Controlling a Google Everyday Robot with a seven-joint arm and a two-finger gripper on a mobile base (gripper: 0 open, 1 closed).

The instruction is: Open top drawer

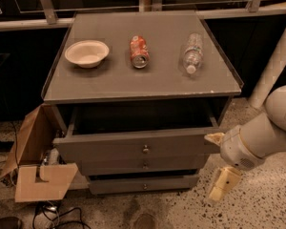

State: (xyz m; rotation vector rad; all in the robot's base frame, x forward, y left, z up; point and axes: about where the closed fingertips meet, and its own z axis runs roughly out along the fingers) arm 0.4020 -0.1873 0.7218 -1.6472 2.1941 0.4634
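The wide grey wooden top drawer stands open, its front forward of the two narrower drawers beneath, with a dark hollow behind it. A small round brass knob sits at its centre. The claw hangs off the drawer's right end, spread wide and holding nothing. Its upper cream fingertip is just beside the front's right corner; whether they touch I cannot tell. On the grey tabletop lie a white paper bowl, a red drinks can on its side and a clear plastic bottle. Their labels cannot be read.
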